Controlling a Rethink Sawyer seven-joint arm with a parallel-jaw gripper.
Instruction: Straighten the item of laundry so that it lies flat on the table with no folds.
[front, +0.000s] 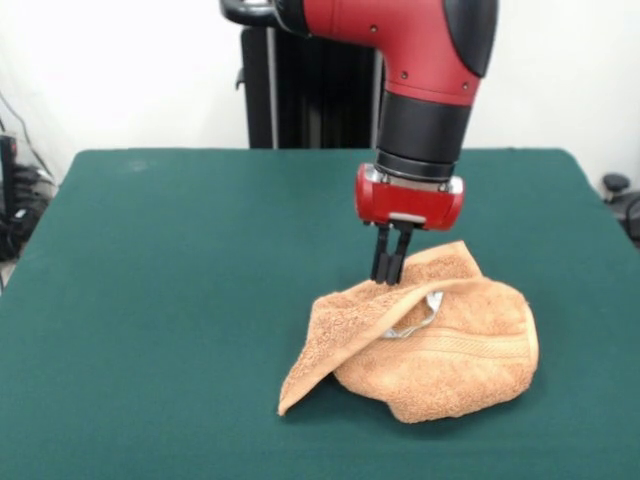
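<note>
A white wall backs the dark green table (180, 300), which fills most of the front view. The red and black arm (425, 80) comes down from twelve o'clock. The orange-tan towel (440, 345) lies crumpled toward five o'clock of the tabletop, one flap folded over toward seven o'clock, a small white-grey label (425, 315) peeking out. The gripper (390, 278) has its fingers drawn close together, at the towel's upper edge.

Bright, even, diffuse lighting from above. Soft, faint shadow under towel (430, 345) on table (150, 300). Mild sheen on red arm casing (400, 40). White backdrop near overexposed. Slight overall softness; no edge distortion evident.
</note>
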